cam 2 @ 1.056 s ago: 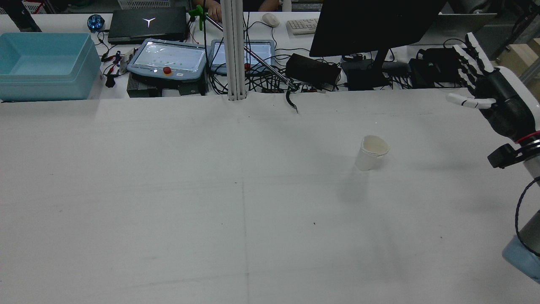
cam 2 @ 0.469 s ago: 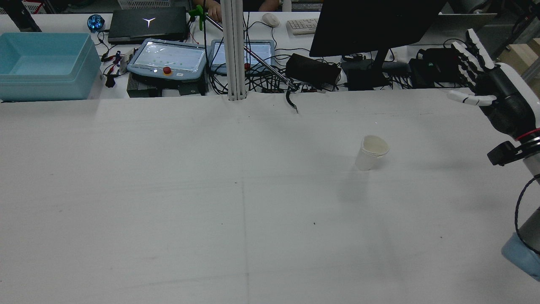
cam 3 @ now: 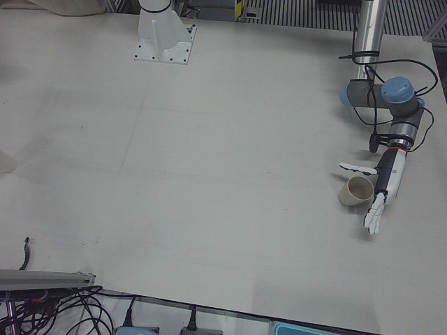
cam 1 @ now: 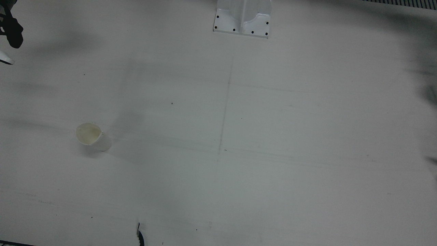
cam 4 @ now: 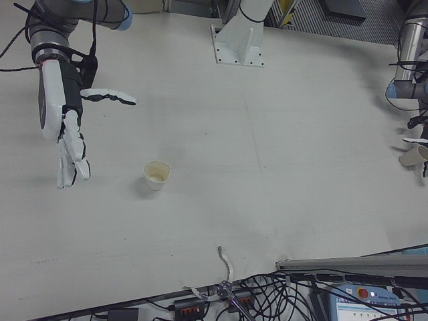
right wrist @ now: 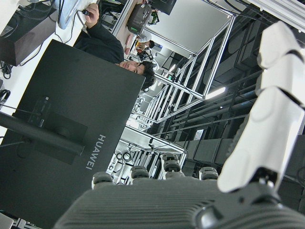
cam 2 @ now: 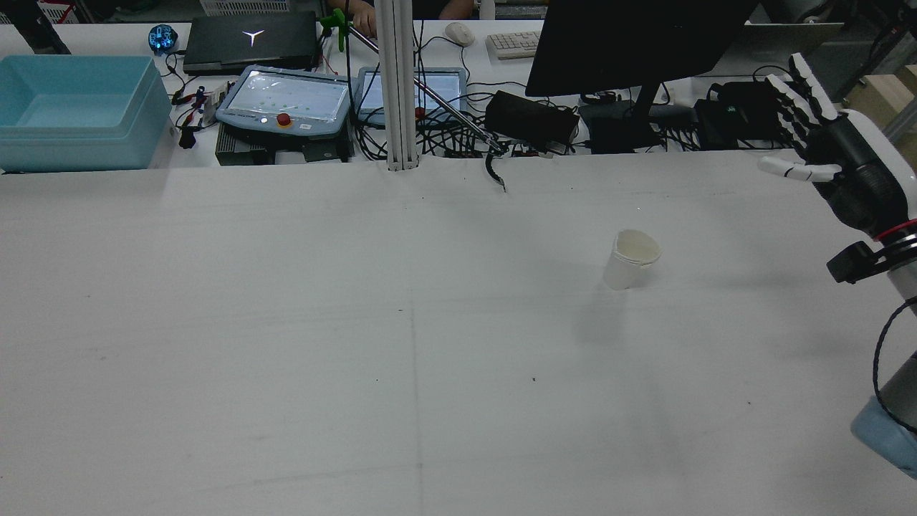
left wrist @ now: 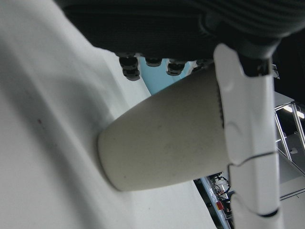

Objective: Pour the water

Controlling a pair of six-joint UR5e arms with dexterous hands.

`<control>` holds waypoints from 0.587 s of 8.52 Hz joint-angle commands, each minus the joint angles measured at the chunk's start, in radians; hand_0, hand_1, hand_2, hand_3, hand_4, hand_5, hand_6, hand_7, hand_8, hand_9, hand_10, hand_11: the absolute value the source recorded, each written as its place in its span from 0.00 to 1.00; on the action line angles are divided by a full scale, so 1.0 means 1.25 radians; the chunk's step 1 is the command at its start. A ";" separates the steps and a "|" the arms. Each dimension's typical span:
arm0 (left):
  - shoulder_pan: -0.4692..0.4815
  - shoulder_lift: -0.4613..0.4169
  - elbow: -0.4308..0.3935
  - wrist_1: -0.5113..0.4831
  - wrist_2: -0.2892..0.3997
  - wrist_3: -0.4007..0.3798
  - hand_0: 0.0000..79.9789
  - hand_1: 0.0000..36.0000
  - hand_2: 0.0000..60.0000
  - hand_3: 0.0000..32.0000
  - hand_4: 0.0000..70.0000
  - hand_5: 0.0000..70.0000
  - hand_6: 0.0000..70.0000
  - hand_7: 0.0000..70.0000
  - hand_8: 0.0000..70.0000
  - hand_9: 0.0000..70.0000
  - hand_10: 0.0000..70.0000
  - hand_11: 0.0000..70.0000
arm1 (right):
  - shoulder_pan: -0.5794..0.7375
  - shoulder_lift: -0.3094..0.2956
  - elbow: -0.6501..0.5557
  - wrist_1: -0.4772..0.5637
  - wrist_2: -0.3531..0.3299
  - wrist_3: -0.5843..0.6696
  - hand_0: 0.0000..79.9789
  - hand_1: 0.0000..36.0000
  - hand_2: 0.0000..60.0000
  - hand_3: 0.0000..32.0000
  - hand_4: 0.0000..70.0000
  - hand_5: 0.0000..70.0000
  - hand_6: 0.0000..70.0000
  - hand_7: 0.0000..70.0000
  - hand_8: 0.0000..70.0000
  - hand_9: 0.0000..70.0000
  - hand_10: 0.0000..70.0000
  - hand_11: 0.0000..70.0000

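- Cup one [cam 4: 156, 176]: small white paper cup, upright on the tabletop [cam 2: 286, 344], mouth open upward, on the right arm's half. It stands alone with nothing touching it.
- Cup two [cam 3: 357, 192]: tan paper cup at the left arm's far edge of the tabletop, upright, its mouth open upward.
- Left hand [cam 3: 380, 188]: lies alongside cup two, fingers stretched out straight past it toward the front edge, thumb [cam 3: 356, 168] stuck out on the cup's other side (cup sits in the crook between them). In the left hand view the cup's wall [left wrist: 162, 143] lies against the palm with one white finger [left wrist: 245, 138] across it. Fingers are not curled around it; whether this is a real hold, I cannot tell.
- Right hand [cam 4: 65, 127]: raised above the tabletop, well apart from cup one, fingers spread and pointing forward, thumb [cam 4: 110, 96] held out sideways. Empty.
- Background in the rear view: blue bin [cam 2: 75, 111], black monitor [cam 2: 630, 43].
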 commanded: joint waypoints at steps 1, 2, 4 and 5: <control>0.000 0.006 0.000 0.001 0.002 -0.001 1.00 0.70 0.00 0.00 0.31 0.00 0.07 0.04 0.00 0.00 0.10 0.19 | -0.002 0.000 -0.002 0.000 0.000 0.000 0.58 0.39 0.28 0.45 0.00 0.06 0.13 0.07 0.04 0.03 0.00 0.00; 0.000 0.007 0.000 0.002 0.002 -0.001 1.00 0.79 0.00 0.00 0.33 0.00 0.07 0.04 0.00 0.00 0.10 0.20 | -0.004 0.000 -0.003 0.000 0.000 0.000 0.58 0.39 0.28 0.46 0.00 0.06 0.13 0.07 0.04 0.03 0.00 0.00; 0.000 0.004 0.000 0.003 0.007 -0.001 1.00 0.84 0.00 0.00 0.38 0.13 0.07 0.04 0.00 0.00 0.11 0.21 | -0.004 0.000 -0.002 0.000 0.000 0.000 0.58 0.39 0.28 0.45 0.00 0.06 0.13 0.08 0.04 0.02 0.00 0.00; 0.001 0.000 0.000 0.004 0.013 -0.003 1.00 0.72 0.00 0.00 0.39 0.34 0.06 0.03 0.00 0.00 0.10 0.19 | -0.004 0.000 -0.003 0.000 0.000 0.000 0.58 0.39 0.29 0.44 0.00 0.06 0.13 0.08 0.04 0.02 0.00 0.00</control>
